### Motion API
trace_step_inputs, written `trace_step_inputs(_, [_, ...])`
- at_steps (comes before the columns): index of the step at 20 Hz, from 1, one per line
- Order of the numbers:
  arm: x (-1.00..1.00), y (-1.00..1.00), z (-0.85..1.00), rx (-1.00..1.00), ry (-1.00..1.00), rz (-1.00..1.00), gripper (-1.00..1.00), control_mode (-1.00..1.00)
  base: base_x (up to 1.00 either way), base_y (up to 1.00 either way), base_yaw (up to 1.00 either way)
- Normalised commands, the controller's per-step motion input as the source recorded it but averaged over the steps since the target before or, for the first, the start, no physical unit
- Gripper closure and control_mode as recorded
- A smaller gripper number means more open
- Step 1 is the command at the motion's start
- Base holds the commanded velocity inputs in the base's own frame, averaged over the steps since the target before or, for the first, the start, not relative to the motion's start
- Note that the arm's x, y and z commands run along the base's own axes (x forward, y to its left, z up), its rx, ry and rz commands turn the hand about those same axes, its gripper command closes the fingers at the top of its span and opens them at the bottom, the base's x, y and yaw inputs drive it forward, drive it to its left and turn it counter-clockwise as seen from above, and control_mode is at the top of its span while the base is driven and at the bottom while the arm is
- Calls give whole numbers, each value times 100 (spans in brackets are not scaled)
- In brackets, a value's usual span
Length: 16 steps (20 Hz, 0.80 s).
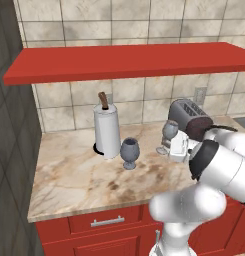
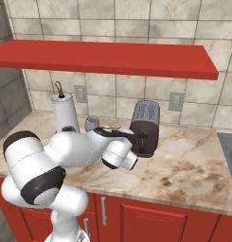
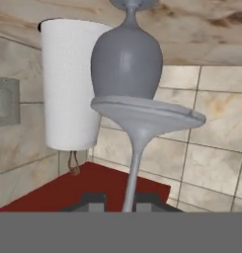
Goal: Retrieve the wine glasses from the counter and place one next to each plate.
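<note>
**A:** Pincer status?

**B:** It's pinching the thin stem of the paler wine glass. In the hand view both dark tips are sitting tight on either side of the stem at bottom centre. That view is rolled over, so the surface is running along the top of the frame. The glass's wide round flare is spreading across mid-frame.

**A:** Where's that glass sitting in the left base view?

**B:** Centre right, upright, with its foot held up off the marbled surface. The white hand is reaching in at it from the right, and the arm's elbow is bulking up the lower right of the frame.

**A:** And the other one?

**B:** The dark wine glass is standing upright at frame centre, left of the paler one and apart from it. Nothing is touching it. In the hand view its bowl is showing directly behind the pinched glass.

**A:** What's lying behind them?

**B:** A white paper-towel roll is standing just up-left of the dark glass. A toaster is sitting at upper right, close behind the paler glass. The beige tiled wall is closing the back, and a red shelf is spanning the upper frame.
</note>
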Motion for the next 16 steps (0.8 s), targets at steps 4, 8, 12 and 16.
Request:
trace_step_inputs(4, [-94, -16, 93, -9, 10, -21, 100, -100, 0, 0, 0])
trace_step_inputs(8, [-99, -15, 78, -14, 2, -19, 100, -100, 0, 0, 0])
trace_step_inputs(12, [-100, 0, 32, -21, -8, -18, 100, -100, 0, 0, 0])
trace_step_inputs(16, [-96, 7, 48, -11, -18, -11, 100, -100, 0, 0, 0])
